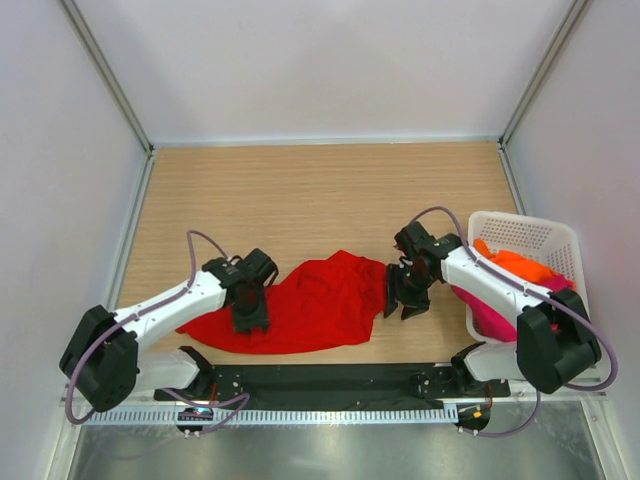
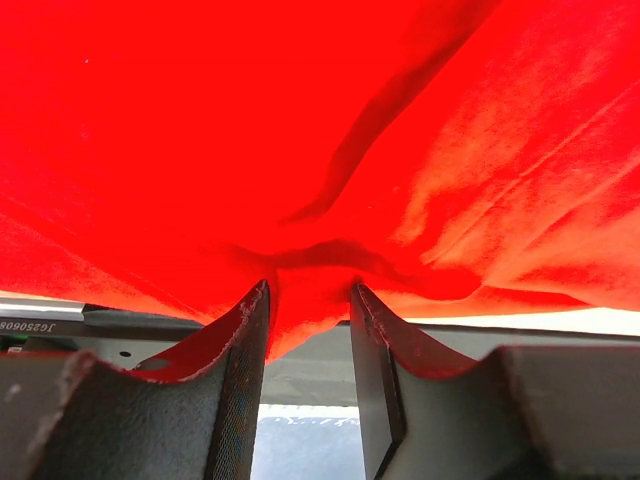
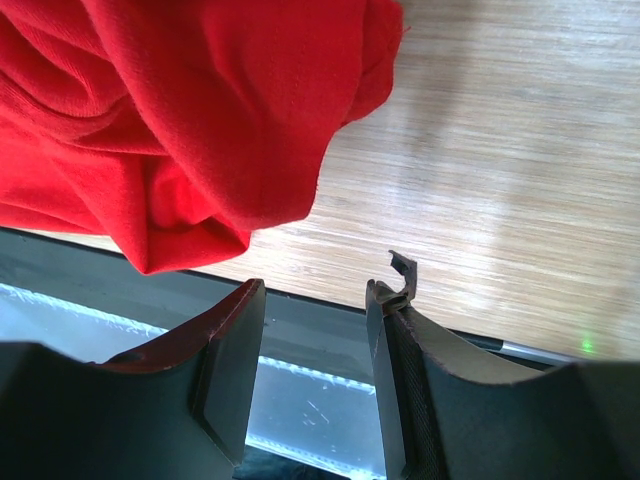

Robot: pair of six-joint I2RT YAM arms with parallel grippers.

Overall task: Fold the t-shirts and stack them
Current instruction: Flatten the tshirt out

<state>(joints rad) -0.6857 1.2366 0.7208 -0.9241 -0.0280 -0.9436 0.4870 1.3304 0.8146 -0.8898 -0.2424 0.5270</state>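
Note:
A bright red t-shirt [image 1: 310,305] lies crumpled on the wooden table near the front edge. My left gripper [image 1: 250,318] points down onto its left part. In the left wrist view the red cloth [image 2: 300,120] fills the picture, and a fold of it bulges between the tips of the left gripper [image 2: 308,290], whose jaws stand apart. My right gripper [image 1: 403,300] hovers just beyond the shirt's right edge. It is open with nothing between its fingers [image 3: 318,285], and the red shirt [image 3: 180,110] lies to its left. An orange t-shirt [image 1: 515,265] and a magenta-pink t-shirt [image 1: 490,315] sit in the basket.
A white lattice basket [image 1: 520,232] stands at the table's right side, close to the right arm. A black strip [image 1: 330,378] runs along the near edge between the arm bases. White walls enclose the table at the back and on both sides.

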